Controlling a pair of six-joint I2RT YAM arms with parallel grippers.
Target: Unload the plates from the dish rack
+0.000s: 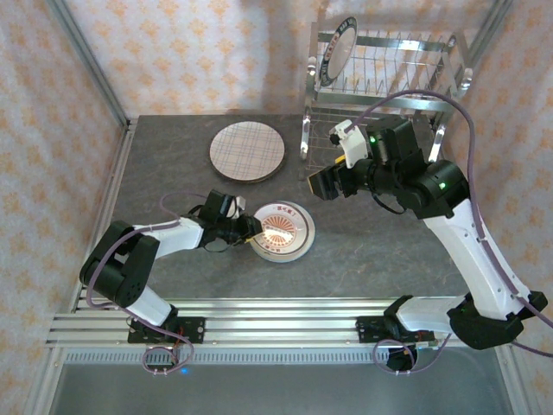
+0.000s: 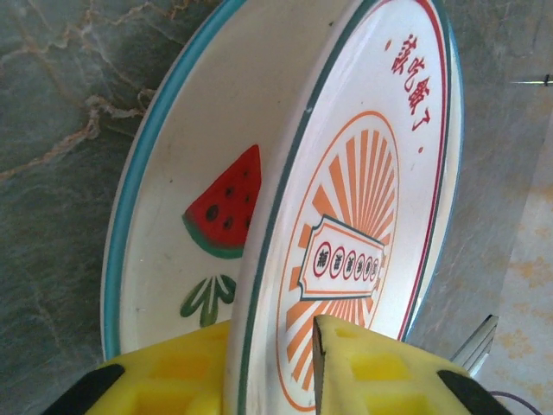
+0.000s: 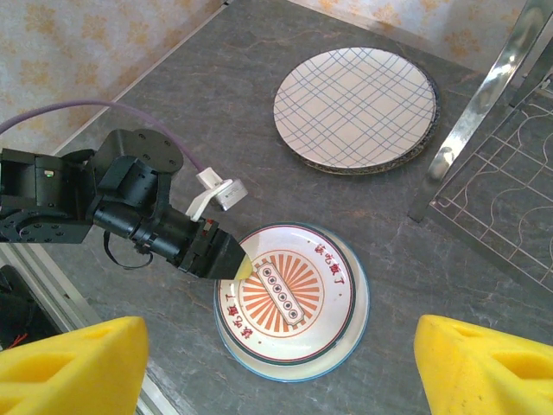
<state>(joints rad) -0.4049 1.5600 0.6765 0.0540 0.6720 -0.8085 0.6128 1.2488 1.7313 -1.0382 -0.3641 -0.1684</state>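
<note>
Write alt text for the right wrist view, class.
The left gripper opens around the rim of the sunburst plate, atop a blue-rimmed plate. A plaid plate lies beyond, near the dish rack; open yellow jaws frame the bottom corners.

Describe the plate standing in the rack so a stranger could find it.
Find the chrome dish rack at the table's far right. At the left end of its upper tier stands a dark-rimmed plate, the only plate in the rack.

You have bright, even light from overhead. Shadows on the desk (image 1: pixel 173 173) are soft and faint. The chrome dish rack (image 1: pixel 397 60) at the far right corner throws hard glare. Close to each wrist lens, the yellow left tool (image 2: pixel 272 376) and right tool (image 3: pixel 276 367) blur; the sunburst plate (image 2: pixel 363 216) is sharp.
</note>
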